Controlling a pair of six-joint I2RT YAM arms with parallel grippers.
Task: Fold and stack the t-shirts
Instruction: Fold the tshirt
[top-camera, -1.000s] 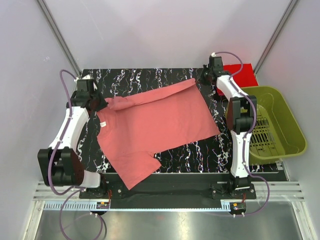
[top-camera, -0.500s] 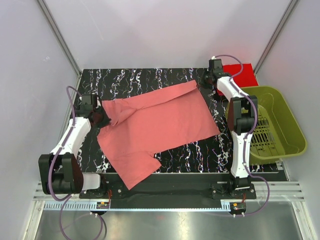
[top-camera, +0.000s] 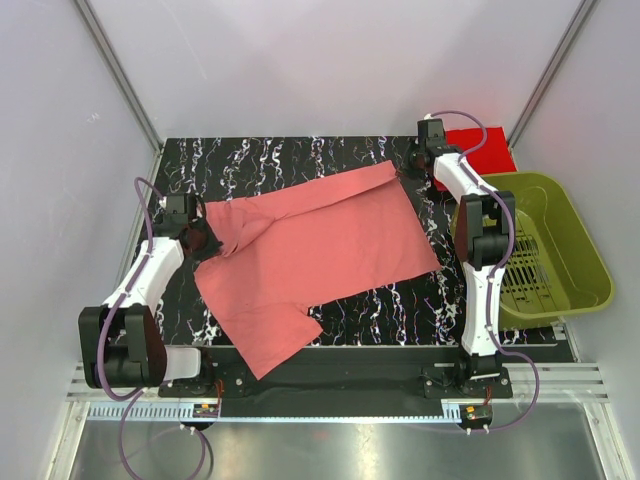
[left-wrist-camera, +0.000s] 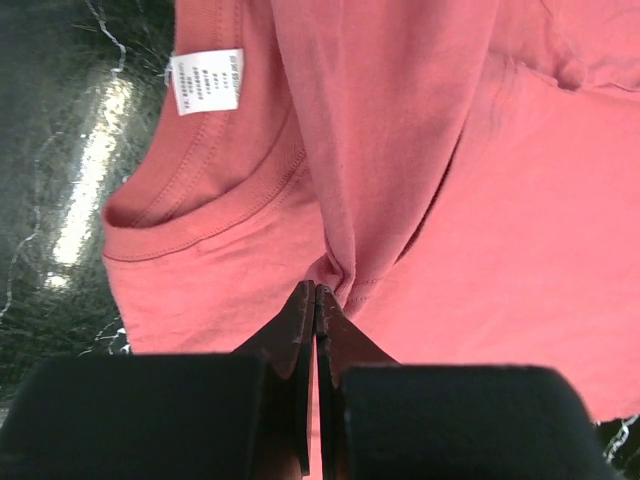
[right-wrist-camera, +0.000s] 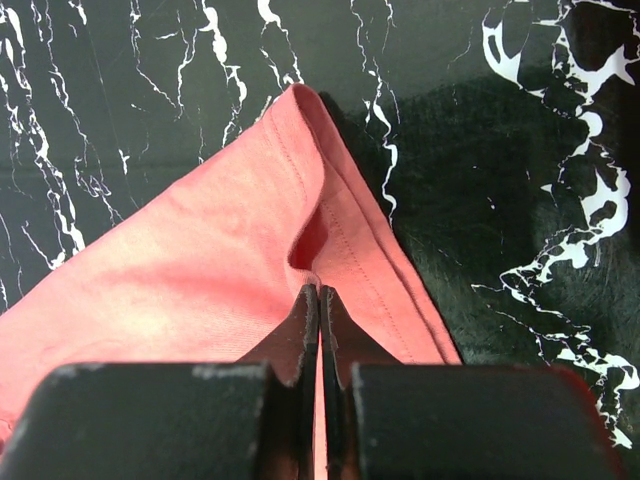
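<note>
Tightly, t-shirt (left-wrist-camera: 450, 200) pinched, in left end effector (left-wrist-camera: 315, 295)

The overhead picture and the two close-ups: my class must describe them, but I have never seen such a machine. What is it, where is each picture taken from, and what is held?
These are two white robot arms bolted at the near edge of a black, white-veined table. The wide picture comes from a fixed camera above and behind them. Each close-up comes from a camera on one wrist, looking along its own two fingers. A salmon-pink cloth t-shirt lies spread on the table. The left gripper is shut on a pinch of it near the collar, the right gripper on its far corner. A brighter red cloth lies at the far right corner, next to an olive-green plastic basket.
</note>
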